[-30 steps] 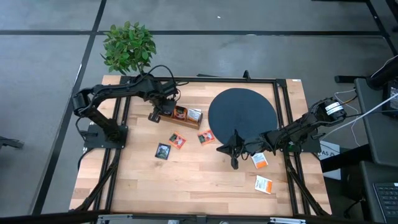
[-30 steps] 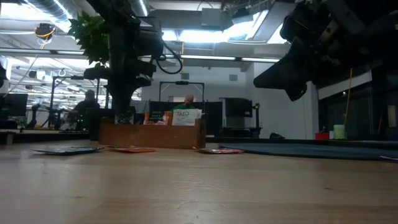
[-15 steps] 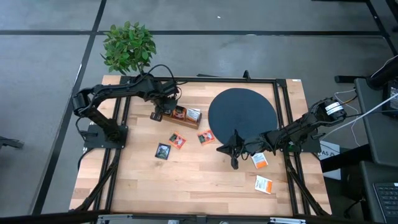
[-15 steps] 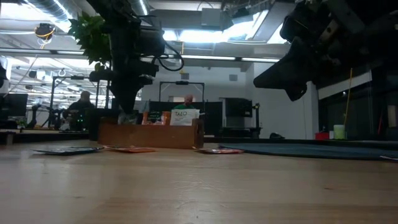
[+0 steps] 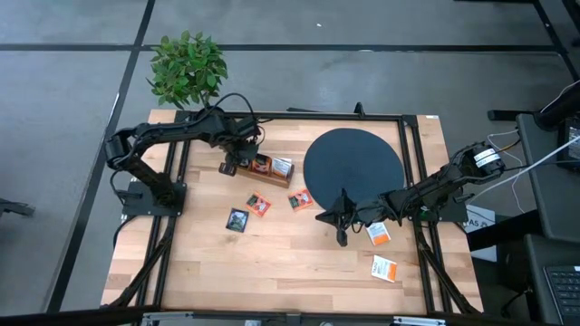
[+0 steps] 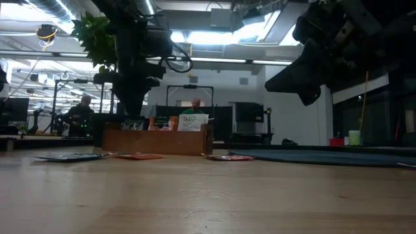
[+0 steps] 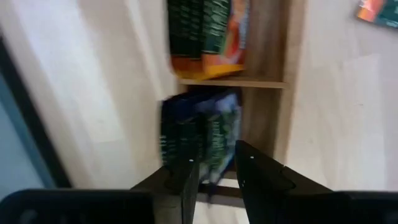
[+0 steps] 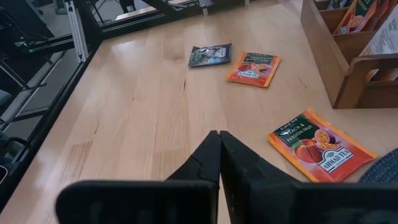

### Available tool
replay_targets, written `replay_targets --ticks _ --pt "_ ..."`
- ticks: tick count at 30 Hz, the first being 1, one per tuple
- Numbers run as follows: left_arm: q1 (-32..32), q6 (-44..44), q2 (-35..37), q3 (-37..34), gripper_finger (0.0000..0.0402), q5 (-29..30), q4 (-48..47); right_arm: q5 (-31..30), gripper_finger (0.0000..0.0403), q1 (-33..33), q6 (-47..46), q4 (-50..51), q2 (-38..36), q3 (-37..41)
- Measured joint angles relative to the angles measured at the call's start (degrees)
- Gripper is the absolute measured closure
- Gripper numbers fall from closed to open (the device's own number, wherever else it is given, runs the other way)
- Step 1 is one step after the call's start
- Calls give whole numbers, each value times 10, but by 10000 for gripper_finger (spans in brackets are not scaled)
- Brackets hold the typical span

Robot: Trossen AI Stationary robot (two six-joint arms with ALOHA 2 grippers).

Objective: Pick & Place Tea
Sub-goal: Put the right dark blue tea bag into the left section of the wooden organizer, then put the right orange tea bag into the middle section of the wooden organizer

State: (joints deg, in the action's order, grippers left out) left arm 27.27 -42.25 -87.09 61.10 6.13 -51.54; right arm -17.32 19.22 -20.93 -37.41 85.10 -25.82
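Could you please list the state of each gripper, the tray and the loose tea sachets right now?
left gripper: fingers apart, over the tray's end compartment.
right gripper: shut, empty, above the table.
wooden tray: upright, holding sachets.
dark green sachets: standing in the end compartment.
red-orange sachets: flat on the table.
dark sachet: flat on the table.

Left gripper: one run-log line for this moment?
left gripper: open, over wooden tray end compartment | dark-green sachets: in compartment | right gripper: shut, idle above table
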Motion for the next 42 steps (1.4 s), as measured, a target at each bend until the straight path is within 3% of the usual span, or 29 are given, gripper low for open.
replay_targets --ticks 7,15,25,29,34,42 --pt "-15 -1 0 43 308 69 -2 0 391 0 0 0 0 0" --pt "-42 23 0 112 320 103 -61 0 391 0 0 0 0 0" --pt "-92 126 1 175 390 139 -159 0 391 0 2 0 0 0" --pt "-115 165 12 177 398 137 -164 0 391 0 3 0 0 0" --pt "-147 234 49 167 399 118 -144 0 391 0 -2 0 0 0" --pt "-220 272 133 63 399 42 37 0 391 0 -12 0 0 0"
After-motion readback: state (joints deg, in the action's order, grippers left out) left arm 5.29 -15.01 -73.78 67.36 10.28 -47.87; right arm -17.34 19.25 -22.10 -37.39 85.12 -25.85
